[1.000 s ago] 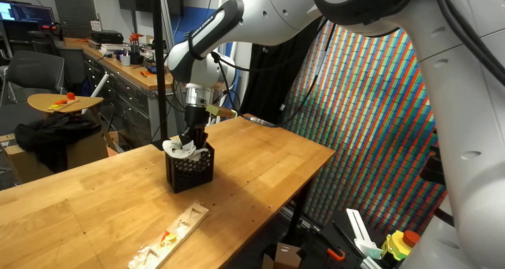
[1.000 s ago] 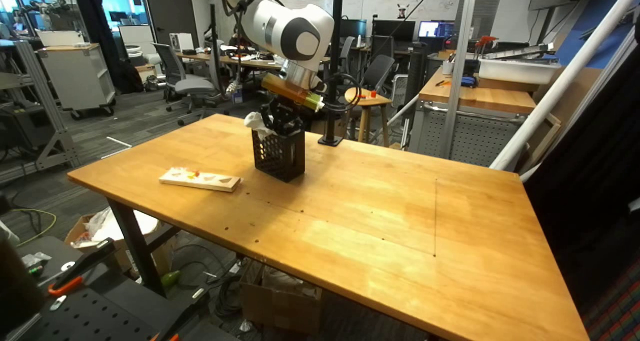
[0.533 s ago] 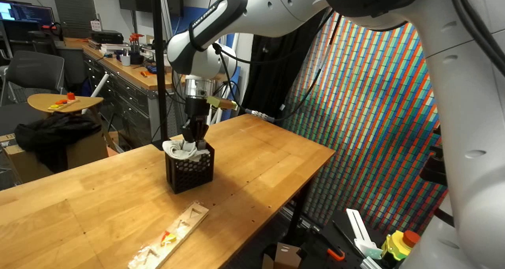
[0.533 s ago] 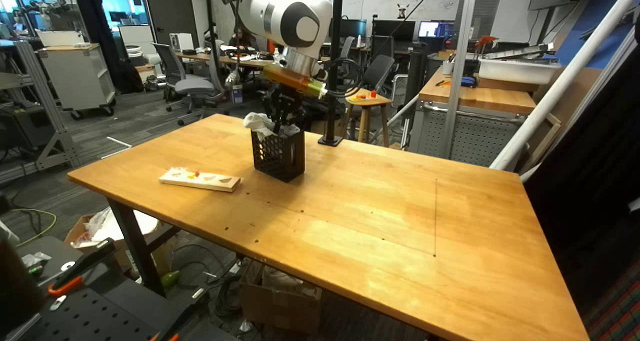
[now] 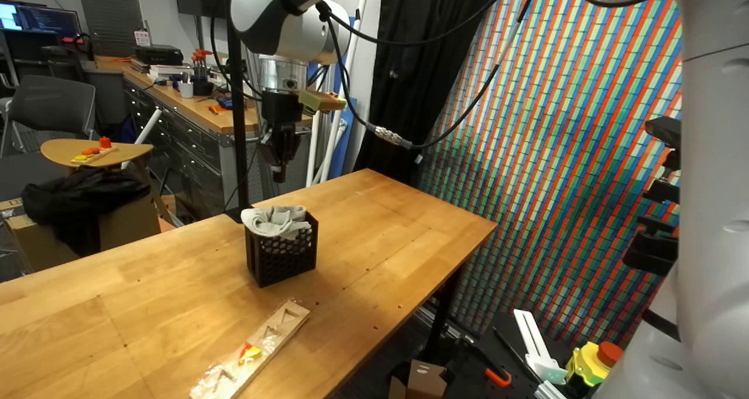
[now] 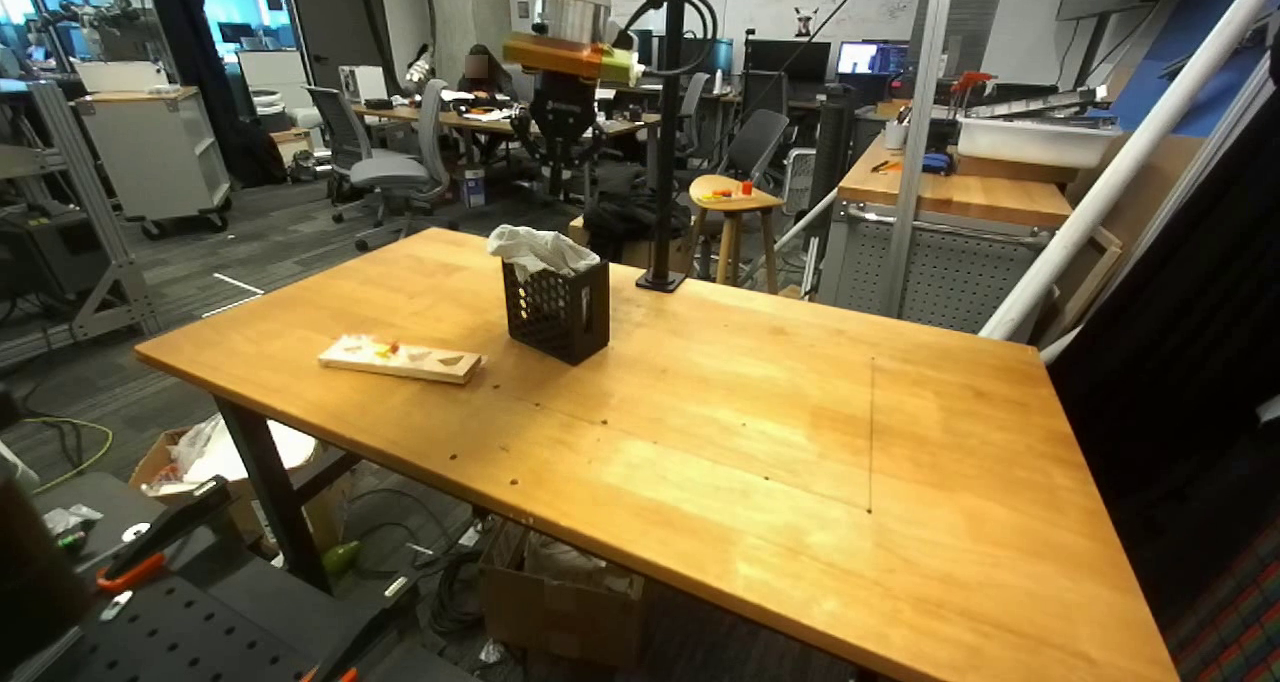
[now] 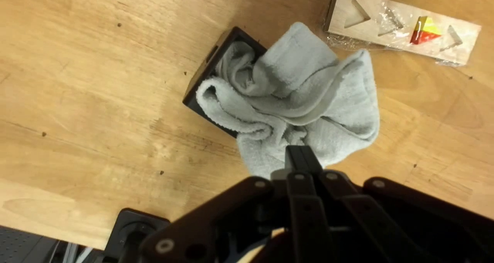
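My gripper (image 7: 302, 149) is shut with its fingertips together and nothing between them. It points down and hangs above a black perforated box (image 5: 287, 264) on the wooden table; the gripper shows in both exterior views (image 5: 279, 175) (image 6: 556, 190). A crumpled light grey cloth (image 7: 308, 93) fills the box and spills over its rim. The cloth also shows in both exterior views (image 5: 275, 220) (image 6: 540, 250), clear of the fingers. The box shows in an exterior view (image 6: 578, 312) and, partly covered by the cloth, in the wrist view (image 7: 202, 72).
A wooden board (image 6: 425, 365) with triangular slots and clear wrap lies near the box. Red and yellow pieces (image 7: 424, 31) sit on it. A black post (image 6: 668, 162) stands at the table edge close to the box. A stool (image 5: 96, 153) stands beyond the table.
My gripper has risen from the cloth in the box to well above it. The cloth has stayed in the box, and the box and board have not moved.
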`<state>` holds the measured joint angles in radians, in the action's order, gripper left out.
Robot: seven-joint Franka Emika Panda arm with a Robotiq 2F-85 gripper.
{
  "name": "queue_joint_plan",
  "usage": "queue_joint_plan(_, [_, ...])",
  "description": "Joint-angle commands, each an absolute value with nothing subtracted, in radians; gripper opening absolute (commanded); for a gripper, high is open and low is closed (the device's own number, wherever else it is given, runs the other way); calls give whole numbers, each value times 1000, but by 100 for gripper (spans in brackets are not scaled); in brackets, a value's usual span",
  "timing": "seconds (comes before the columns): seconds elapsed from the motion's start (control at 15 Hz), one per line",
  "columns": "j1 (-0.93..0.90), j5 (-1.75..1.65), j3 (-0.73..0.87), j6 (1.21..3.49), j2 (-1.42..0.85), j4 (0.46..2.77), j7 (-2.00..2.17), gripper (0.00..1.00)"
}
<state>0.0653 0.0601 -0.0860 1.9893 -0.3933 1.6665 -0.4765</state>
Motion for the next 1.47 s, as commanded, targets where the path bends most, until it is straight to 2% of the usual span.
queue_joint_plan(0.0, [14,12,-86,1996,-356,1686,-415,1])
queue_joint_plan(0.33, [-49,-37,-91,2019,-369,1693,-342,4])
queue_joint_plan(0.47, [-65,-55,-95,2020,-371,1700,-333,18])
queue_joint_plan(0.67, [-82,-67,-98,2023,-377,1711,-320,30])
queue_joint_plan(0.73, [-85,-65,-100,2028,-380,1716,-321,29])
queue_joint_plan(0.87, [-88,-67,-101,2036,-388,1727,-326,40])
queue_joint_plan(0.93, [-87,-68,-101,2041,-390,1734,-330,37])
queue_joint_plan(1.0, [-87,-71,-100,2045,-393,1739,-334,42])
queue_joint_plan(1.07, [-85,-77,-98,2053,-397,1743,-338,40])
queue_joint_plan(1.27, [-82,-111,-93,2068,-413,1743,-346,53])
queue_joint_plan(1.33, [-81,-124,-91,2072,-420,1737,-349,61])
queue_joint_plan(1.4, [-81,-138,-90,2071,-425,1733,-352,62])
